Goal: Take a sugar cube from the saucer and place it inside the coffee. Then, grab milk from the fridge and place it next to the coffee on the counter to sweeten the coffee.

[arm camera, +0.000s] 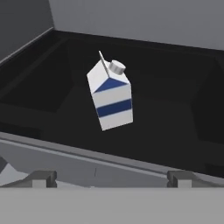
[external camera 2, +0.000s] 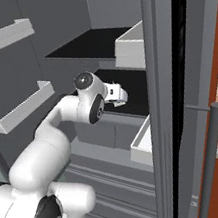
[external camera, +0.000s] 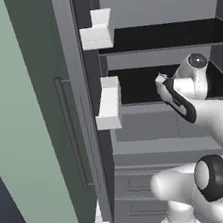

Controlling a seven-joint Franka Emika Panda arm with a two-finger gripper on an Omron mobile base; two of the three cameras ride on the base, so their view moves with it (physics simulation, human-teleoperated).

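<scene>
The gripper (arm camera: 111, 178) is hanging wide open and empty at the fridge's (external camera: 151, 127) near shelf edge, lining up on the milk (arm camera: 110, 97) standing farther back on the dark shelf, needing a forward reach before closing.

Light: flat, even rendering, no glare showing
Fridge (external camera: 151, 127) shelves: sitting in deep black shadow
Milk (arm camera: 110, 96): standing out bright, sharp-edged

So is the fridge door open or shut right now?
Open. The fridge door is swung wide, exposing dark inner shelves, and the milk carton stands on one.
</scene>
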